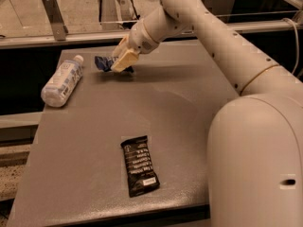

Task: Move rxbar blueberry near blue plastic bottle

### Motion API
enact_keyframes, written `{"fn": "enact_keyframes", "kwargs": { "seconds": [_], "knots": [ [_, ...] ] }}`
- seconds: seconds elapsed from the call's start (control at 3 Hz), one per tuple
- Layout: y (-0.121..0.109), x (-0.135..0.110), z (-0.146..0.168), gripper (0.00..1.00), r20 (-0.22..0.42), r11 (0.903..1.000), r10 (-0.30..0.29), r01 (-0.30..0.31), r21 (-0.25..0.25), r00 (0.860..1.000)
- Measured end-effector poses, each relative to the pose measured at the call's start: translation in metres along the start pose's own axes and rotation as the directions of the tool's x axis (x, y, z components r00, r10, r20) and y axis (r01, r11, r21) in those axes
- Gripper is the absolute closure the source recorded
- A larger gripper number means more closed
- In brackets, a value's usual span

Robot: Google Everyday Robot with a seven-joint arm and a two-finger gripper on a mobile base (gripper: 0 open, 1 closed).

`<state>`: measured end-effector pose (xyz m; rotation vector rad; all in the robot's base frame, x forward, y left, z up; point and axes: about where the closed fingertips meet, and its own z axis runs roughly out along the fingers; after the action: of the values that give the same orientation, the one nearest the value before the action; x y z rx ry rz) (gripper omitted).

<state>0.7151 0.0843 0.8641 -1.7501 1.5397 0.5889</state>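
My gripper (118,63) is at the far middle of the grey table (180,108), shut on the rxbar blueberry (102,63), a small dark blue wrapper that sticks out to the left of the cream fingers (124,58). The bar is held just above the tabletop. The blue plastic bottle (61,81), pale with a white cap and a white-and-blue label, lies on its side near the table's left edge, a short way left of the bar.
A larger black wrapped bar (139,165) with white text lies near the front of the table. My white arm (213,37) reaches in from the right, and its bulky base (255,164) fills the lower right. A glass rail (57,32) runs behind the table.
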Motion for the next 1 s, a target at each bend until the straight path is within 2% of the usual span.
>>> {"fn": "enact_keyframes", "kwargs": {
  "seconds": [0.33,1.0],
  "knots": [
    [-0.002,-0.012,0.023,0.84,0.037,0.9996,0.003,-0.002,-0.028,0.999],
    [-0.002,-0.016,0.042,0.38,0.056,0.9987,0.022,-0.02,-0.046,0.998]
  ]
}}
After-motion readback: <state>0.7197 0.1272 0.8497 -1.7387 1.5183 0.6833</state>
